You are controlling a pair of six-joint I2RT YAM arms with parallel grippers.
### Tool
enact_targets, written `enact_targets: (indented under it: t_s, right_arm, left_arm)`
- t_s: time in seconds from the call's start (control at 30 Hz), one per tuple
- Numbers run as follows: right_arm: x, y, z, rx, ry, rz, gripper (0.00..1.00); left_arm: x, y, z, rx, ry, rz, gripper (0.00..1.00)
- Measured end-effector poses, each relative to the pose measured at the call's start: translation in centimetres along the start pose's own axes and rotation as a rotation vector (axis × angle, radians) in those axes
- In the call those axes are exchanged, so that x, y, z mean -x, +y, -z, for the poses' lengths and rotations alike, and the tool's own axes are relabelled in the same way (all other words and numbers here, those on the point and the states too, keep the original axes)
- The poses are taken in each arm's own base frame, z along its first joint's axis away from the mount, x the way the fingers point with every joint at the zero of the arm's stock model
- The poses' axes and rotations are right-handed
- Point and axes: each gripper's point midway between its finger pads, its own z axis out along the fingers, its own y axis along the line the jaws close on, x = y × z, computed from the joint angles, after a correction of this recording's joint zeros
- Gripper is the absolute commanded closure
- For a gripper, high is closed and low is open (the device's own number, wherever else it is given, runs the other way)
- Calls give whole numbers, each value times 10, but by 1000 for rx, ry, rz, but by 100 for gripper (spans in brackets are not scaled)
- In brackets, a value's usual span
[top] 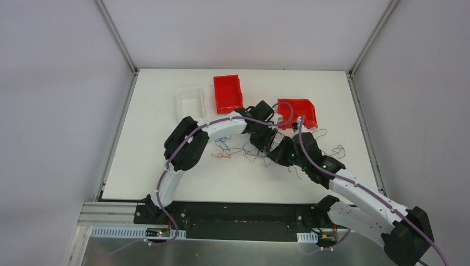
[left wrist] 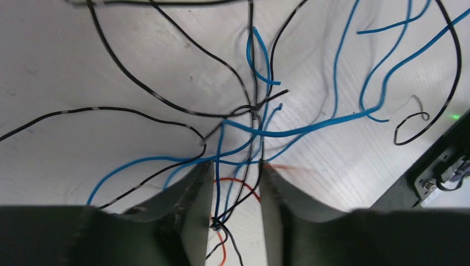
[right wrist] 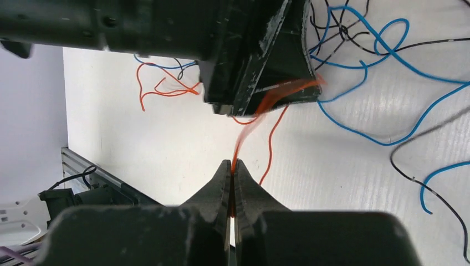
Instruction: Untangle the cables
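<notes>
The cables (top: 235, 151) lie as thin blue, black and red strands across the white table (top: 166, 172). In the left wrist view blue cables (left wrist: 310, 127) and black cables (left wrist: 138, 86) cross, and a small knot (left wrist: 219, 224) sits between the fingers. My left gripper (left wrist: 235, 166) stands open over it, with several strands running through the gap. My right gripper (right wrist: 231, 165) is shut on a red/orange cable (right wrist: 271, 100), which runs taut and blurred up towards the left gripper's body (right wrist: 260, 50). Both grippers meet over the tangle (top: 271, 147).
Two red bins (top: 228, 92) (top: 299, 111) and a white bin (top: 190, 101) stand at the back of the table. More loose strands (top: 335, 151) lie to the right. A metal rail (top: 111, 213) runs along the near edge.
</notes>
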Motion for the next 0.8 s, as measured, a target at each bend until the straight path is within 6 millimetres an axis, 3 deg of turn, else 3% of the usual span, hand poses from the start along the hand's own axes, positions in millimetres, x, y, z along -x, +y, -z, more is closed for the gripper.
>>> enact_targets:
  t_s: [0.17, 0.3, 0.43, 0.5, 0.53, 0.73, 0.8]
  right_arm:
    - [19, 13, 19, 2, -36, 33, 100]
    - [73, 57, 52, 54, -164, 78, 100]
    - [141, 105, 108, 113, -357, 109, 100]
    - [176, 121, 142, 108, -461, 110, 100]
    - [204, 135, 171, 107, -547, 106, 100]
    - [281, 150, 256, 16, -840, 76, 100]
    - [296, 147, 277, -35, -914, 73, 100]
  left_arm:
    - [-7, 10, -6, 45, 24, 24, 80]
    - [-4, 19, -5, 84, 11, 54, 79]
    - [1, 34, -1, 108, -6, 98, 79]
    - [3, 44, 3, 128, -16, 126, 79]
    - [3, 48, 5, 137, -21, 138, 79]
    - [0, 65, 14, 177, -39, 173, 81]
    - [-5, 70, 18, 207, -46, 172, 81]
